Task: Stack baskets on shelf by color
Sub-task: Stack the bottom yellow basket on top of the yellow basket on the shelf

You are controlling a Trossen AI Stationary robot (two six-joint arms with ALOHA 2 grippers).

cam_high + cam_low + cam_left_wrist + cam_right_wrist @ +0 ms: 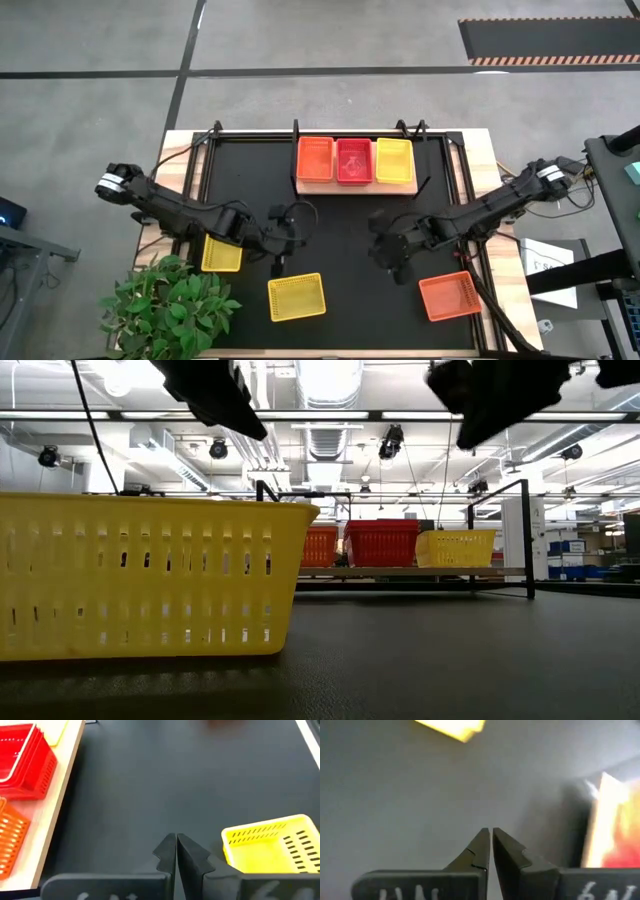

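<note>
Both arms are hanging over the black mat [330, 225], and neither one is carrying anything. The left gripper [176, 851] is sitting with its fingers pressed together, empty, above bare mat; a yellow basket [275, 850] is lying just beside it, not touching. The right gripper [491, 847] is showing the same thing: fingers together, nothing between them, only mat below. From above, the left gripper [280, 262] is hovering between two yellow baskets, one [222, 253] near the plant [165, 305] and the other [296, 297] at the front edge. The right gripper [395, 262] is hovering near the orange basket [449, 296] lying at the front right. On the shelf [355, 185] at the back, orange [315, 160], red [353, 160] and yellow [393, 160] baskets are sitting side by side.
</note>
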